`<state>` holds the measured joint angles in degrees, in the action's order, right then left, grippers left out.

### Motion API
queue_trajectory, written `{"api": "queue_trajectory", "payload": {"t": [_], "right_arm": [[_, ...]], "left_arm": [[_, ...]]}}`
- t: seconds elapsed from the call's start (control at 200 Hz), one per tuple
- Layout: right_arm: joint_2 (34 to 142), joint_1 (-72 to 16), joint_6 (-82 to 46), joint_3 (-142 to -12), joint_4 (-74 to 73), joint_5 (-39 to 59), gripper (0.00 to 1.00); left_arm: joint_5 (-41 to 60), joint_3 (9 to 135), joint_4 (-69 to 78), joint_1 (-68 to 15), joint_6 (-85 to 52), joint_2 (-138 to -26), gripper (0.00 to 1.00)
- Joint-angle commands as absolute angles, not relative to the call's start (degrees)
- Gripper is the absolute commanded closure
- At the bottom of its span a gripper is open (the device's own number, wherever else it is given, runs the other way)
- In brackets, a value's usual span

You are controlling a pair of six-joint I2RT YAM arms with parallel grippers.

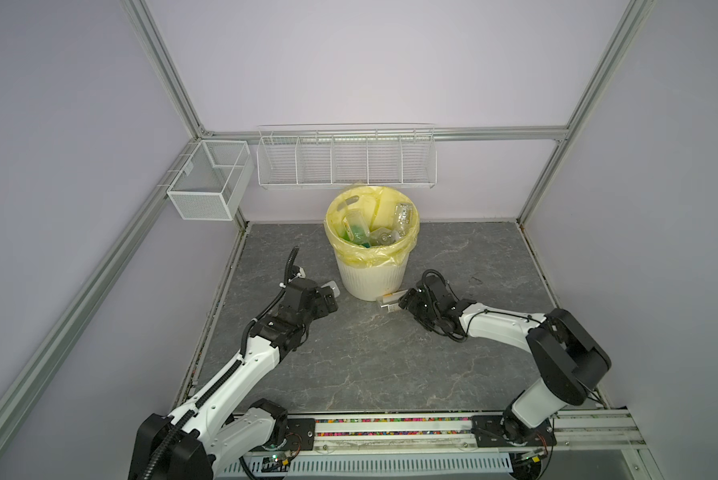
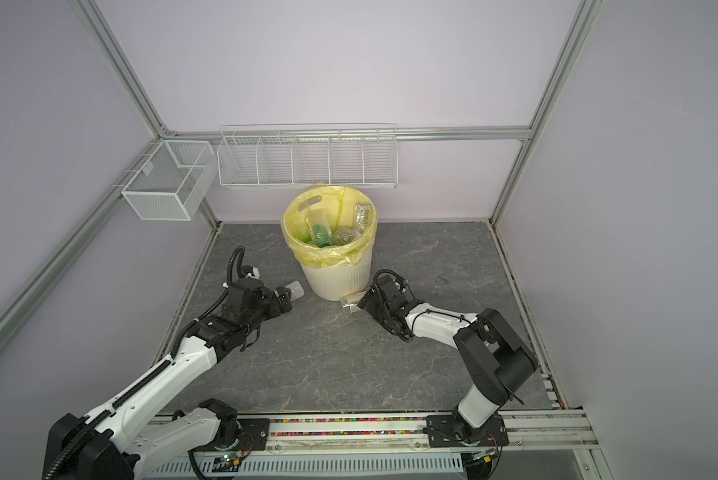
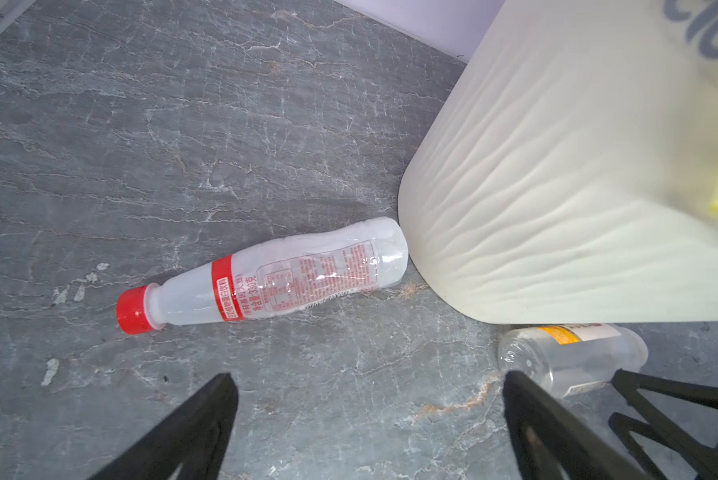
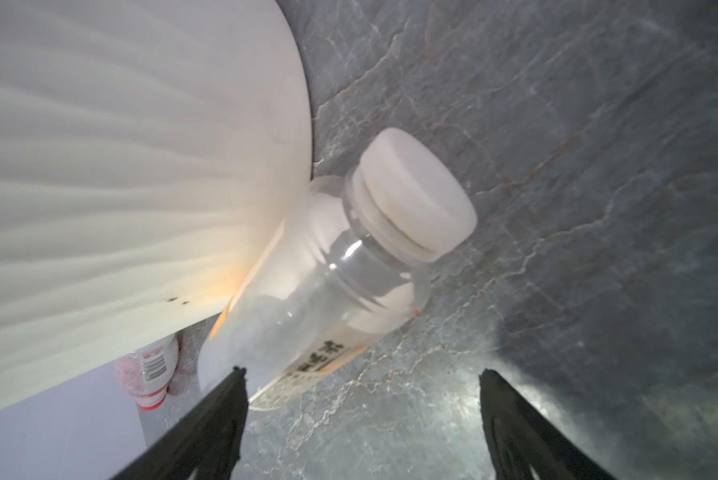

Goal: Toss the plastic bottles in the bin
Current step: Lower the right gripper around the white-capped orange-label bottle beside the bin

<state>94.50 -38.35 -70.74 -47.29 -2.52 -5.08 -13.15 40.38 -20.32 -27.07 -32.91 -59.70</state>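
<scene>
Released, empty left gripper (image 3: 367, 376): red-capped bottle (image 3: 291, 276) just ahead, long axis across its approach, base touching bin (image 1: 372, 278) near back edge of surface (image 1: 390, 353). Likewise released right gripper (image 4: 362, 370): white-capped bottle (image 4: 328, 282) ahead, lengthwise, against bin

In both top views the left hand (image 1: 327, 300) covers all but one end of the red-capped bottle (image 1: 331, 287). The right hand (image 1: 403, 307) covers part of the orange-labelled bottle (image 1: 388, 300). The heaped bottles (image 1: 403, 216) inside the bin (image 1: 370, 282) overlap, and their labels are too small to read. In the right wrist view the blurred bin wall hides most of the red-capped bottle.
</scene>
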Motion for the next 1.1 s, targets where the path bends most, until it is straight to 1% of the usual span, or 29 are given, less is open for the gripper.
{"api": "queue_trajectory", "payload": {"t": [0.0,0.17,0.55,0.615,0.725,0.82,0.895,0.985,1.095], "right_arm": [[96.01,-39.23,-76.23,-45.37,-9.66,-7.62,0.1],[97.59,-39.99,-76.64,-46.0,-12.45,-8.61,0.1],[103.36,-40.09,-78.43,-48.8,-17.06,-7.04,0.09],[104.43,-40.1,-78.96,-48.82,-18.81,-6.75,0.07],[105.96,-40.11,-79.97,-48.12,-22.37,-6.63,0.0],[106.69,-40.1,-80.48,-47.31,-24.78,-6.73,0.06],[107.26,-40.11,-80.72,-46.79,-26.13,-6.9,0.12],[107.92,-40.1,-80.92,-46.33,-27.27,-6.94,0.16],[108.62,-40.08,-80.8,-46.23,-27.82,-7.03,0.18]], "left_arm": [[-12.5,39.64,-19.65,-26.37,-32.86,-58.56,0.01],[-11.91,39.55,-19.92,-26.15,-32.78,-58.36,0.01],[-11.43,40.56,-20.76,-25.93,-33.22,-58.06,0.01],[-11.34,40.74,-20.8,-25.93,-33.06,-58.08,0.01],[-11.6,40.87,-20.98,-25.93,-32.96,-58.01,0.01],[-11.35,40.96,-21.46,-25.88,-33.19,-57.84,0.01],[-11.43,40.61,-21.4,-25.89,-33.04,-57.35,0.01],[-11.8,40.17,-21.44,-25.86,-33.18,-56.95,0.01],[-11.61,39.83,-21.62,-25.84,-33.52,-56.3,0.01]]}}
